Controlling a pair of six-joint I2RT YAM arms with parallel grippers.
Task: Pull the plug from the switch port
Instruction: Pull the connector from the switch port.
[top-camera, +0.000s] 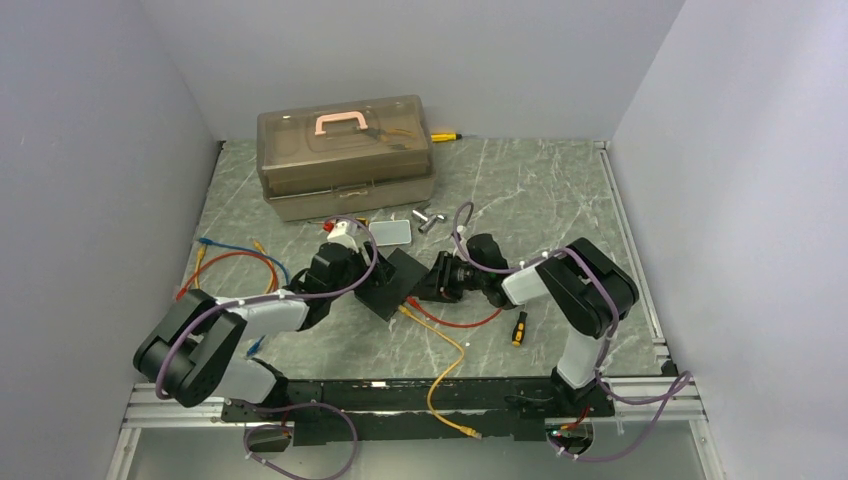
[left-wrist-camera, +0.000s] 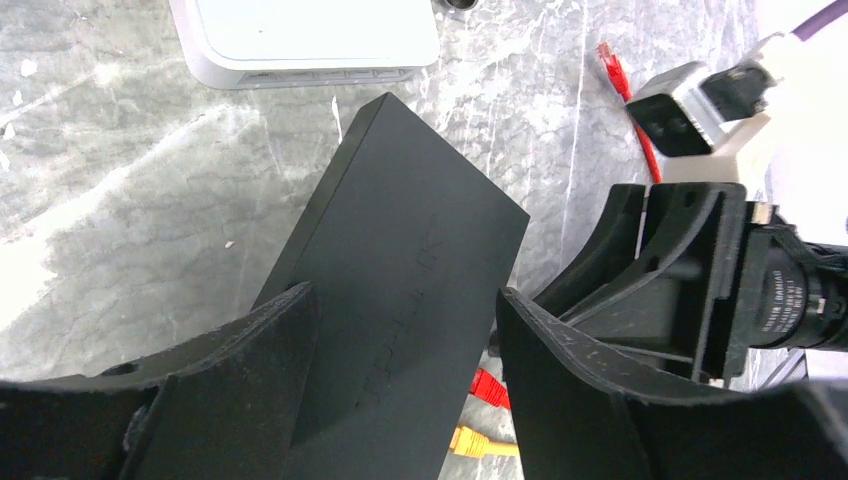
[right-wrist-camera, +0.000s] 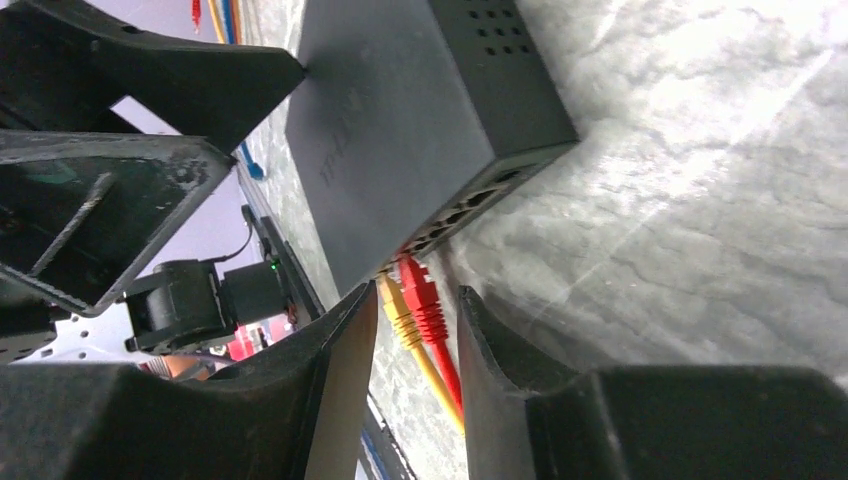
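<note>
Pale grey walls (top-camera: 100, 120), green marble tabletop (top-camera: 540, 190)

The right gripper (right-wrist-camera: 418, 300) is holding its fingers apart around a red plug (right-wrist-camera: 424, 296) and a yellow plug (right-wrist-camera: 397, 308), both sitting in the black switch (right-wrist-camera: 400, 120); a left gripper (right-wrist-camera: 265, 115) finger is touching its edge.

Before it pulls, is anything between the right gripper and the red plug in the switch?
Yes, the yellow plug. The right gripper straddles the red plug at the switch, but the yellow plug sits inside the gap beside it.
</note>
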